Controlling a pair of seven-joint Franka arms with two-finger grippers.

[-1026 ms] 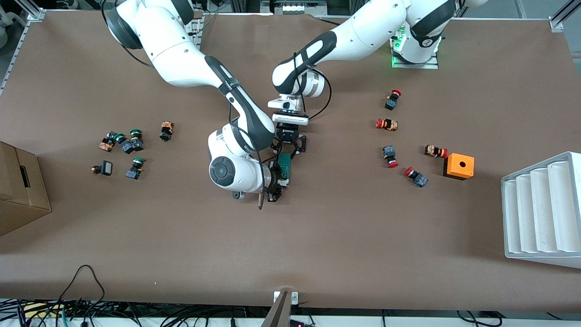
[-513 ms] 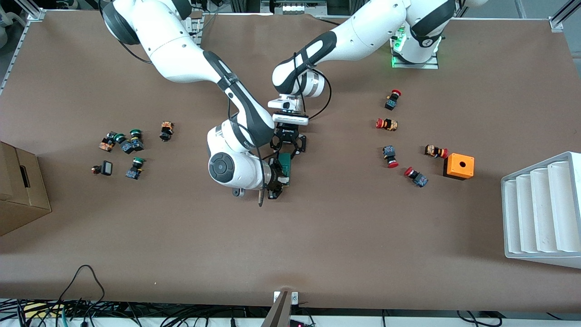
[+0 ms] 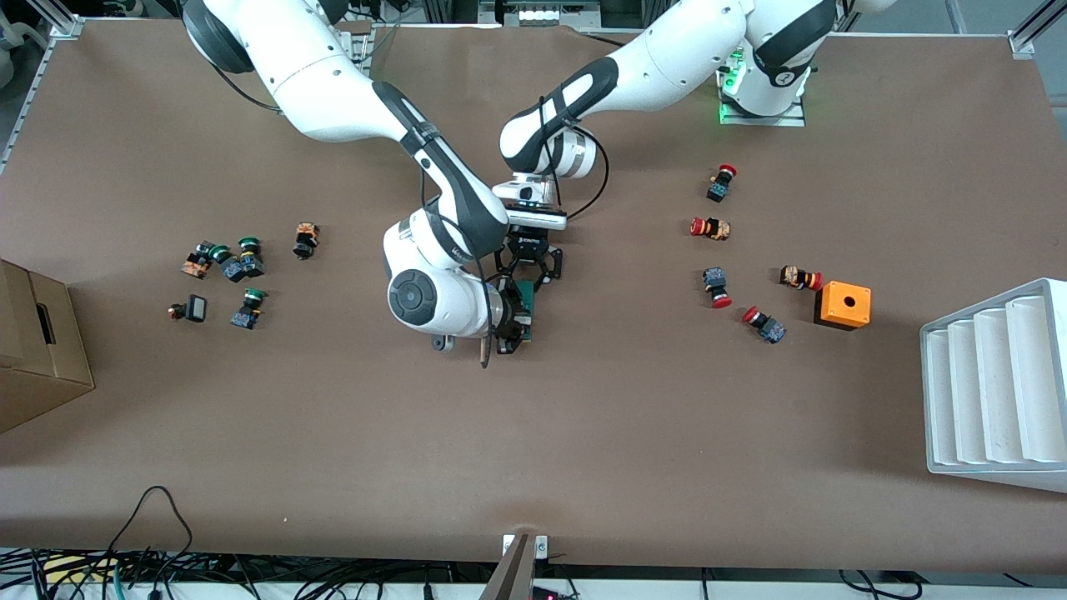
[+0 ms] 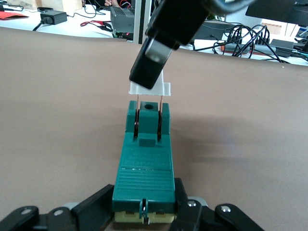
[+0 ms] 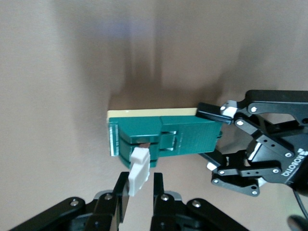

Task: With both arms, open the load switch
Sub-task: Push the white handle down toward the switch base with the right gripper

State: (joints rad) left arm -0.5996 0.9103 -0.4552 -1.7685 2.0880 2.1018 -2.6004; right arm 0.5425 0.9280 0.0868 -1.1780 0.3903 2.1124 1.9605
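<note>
The dark-green load switch (image 3: pixel 525 303) lies at the table's middle. My left gripper (image 3: pixel 527 277) is shut on its end farther from the front camera, one finger on each side (image 4: pixel 144 207). My right gripper (image 3: pixel 509 332) is at the nearer end, part open by the switch's white sliding piece (image 5: pixel 138 175). In the left wrist view that white piece (image 4: pixel 165 88) stands raised off the green body (image 4: pixel 144 163) on two thin metal blades. In the right wrist view the green body (image 5: pixel 168 137) lies on its side, with the left gripper (image 5: pixel 215 139) clamped on its end.
Several red-capped push-buttons (image 3: pixel 711 227) and an orange box with a hole (image 3: pixel 843 304) lie toward the left arm's end, beside a white ribbed rack (image 3: pixel 996 383). Green-capped push-buttons (image 3: pixel 242 258) and a cardboard box (image 3: pixel 37 346) are toward the right arm's end.
The right arm's wrist and gripper have shifted slightly away from the front camera, toward the left gripper, still part open by the white piece. The left arm and the green body have stayed put.
</note>
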